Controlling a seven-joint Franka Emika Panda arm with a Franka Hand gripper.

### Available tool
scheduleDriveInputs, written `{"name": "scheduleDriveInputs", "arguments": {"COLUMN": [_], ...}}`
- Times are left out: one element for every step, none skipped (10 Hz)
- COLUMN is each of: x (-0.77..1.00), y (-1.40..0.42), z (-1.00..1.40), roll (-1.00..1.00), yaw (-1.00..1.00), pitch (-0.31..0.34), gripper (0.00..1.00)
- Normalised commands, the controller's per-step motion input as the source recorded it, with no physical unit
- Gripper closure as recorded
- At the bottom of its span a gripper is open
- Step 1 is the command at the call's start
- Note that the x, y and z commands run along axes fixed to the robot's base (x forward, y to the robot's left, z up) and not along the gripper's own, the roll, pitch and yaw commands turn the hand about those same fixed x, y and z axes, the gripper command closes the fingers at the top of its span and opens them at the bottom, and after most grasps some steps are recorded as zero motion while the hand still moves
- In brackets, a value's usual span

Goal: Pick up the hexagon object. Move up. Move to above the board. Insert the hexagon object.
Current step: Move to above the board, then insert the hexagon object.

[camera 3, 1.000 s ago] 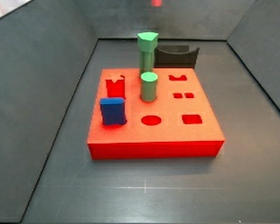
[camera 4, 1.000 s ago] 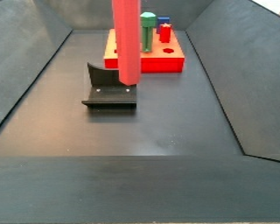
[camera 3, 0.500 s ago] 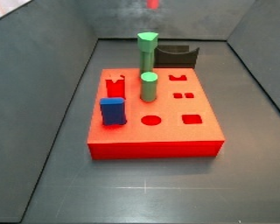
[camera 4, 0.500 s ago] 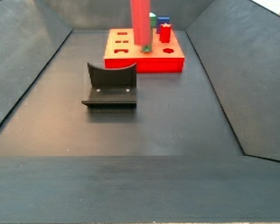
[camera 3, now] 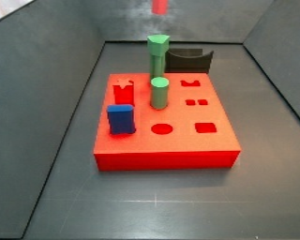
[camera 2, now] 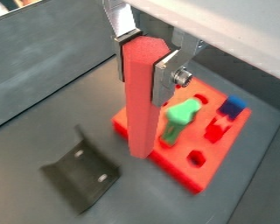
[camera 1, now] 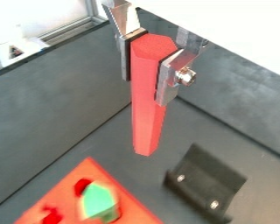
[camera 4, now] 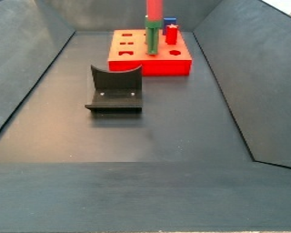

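Note:
My gripper (camera 1: 150, 52) is shut on the top of the hexagon object (camera 1: 146, 105), a long red peg that hangs straight down between the silver fingers in both wrist views (camera 2: 139, 105). Only the peg's lower end shows at the top edge of both side views (camera 3: 160, 6) (camera 4: 155, 9); the gripper itself is above those frames. The board (camera 3: 178, 150), a thick red rectangular block with shaped holes, lies on the floor. In a wrist view the peg's tip hangs high over the board's (camera 2: 178, 168) near edge.
Two green pegs (camera 3: 157, 52) (camera 3: 160, 92) and a blue block (camera 3: 120, 119) stand in the board. The fixture (camera 4: 115, 89) stands on the dark floor beside the board, also seen in both wrist views (camera 1: 206, 184) (camera 2: 84, 166). Grey walls slope up around the floor.
The held red peg has travelled from above the fixture toward the board, away from the near side camera. The pegs and block in the board have not moved.

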Motion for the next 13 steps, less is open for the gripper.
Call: {"name": "scheduleDriveInputs", "arguments": {"x": [-0.21, -0.21, -0.21, -0.21, -0.21, -0.2, -0.16, -0.1, -0.04, -0.01, 0.0, 0.0, 0.0], "y": [-1.0, -1.0, -1.0, -1.0, -1.0, -1.0, -0.85, -0.57, -0.29, -0.18, 0.0, 0.0, 0.0], "z": [0.16, 0.17, 0.17, 0.17, 0.18, 0.19, 0.18, 0.13, 0.09, 0.06, 0.0, 0.0, 0.0], "roll": [0.04, 0.03, 0.02, 0.01, 0.01, 0.01, 0.0, 0.0, 0.0, 0.0, -0.01, -0.01, -0.02], "yaw": [0.0, 0.01, 0.01, 0.01, 0.01, 0.01, 0.01, 0.01, 0.01, 0.01, 0.0, 0.0, 0.0], "pitch": [0.005, 0.007, 0.003, 0.009, 0.013, 0.018, 0.03, 0.047, 0.065, 0.074, 0.02, 0.0, 0.0], "gripper": [1.0, 1.0, 1.0, 1.0, 1.0, 1.0, 1.0, 1.0, 1.0, 1.0, 1.0, 1.0, 1.0]}}
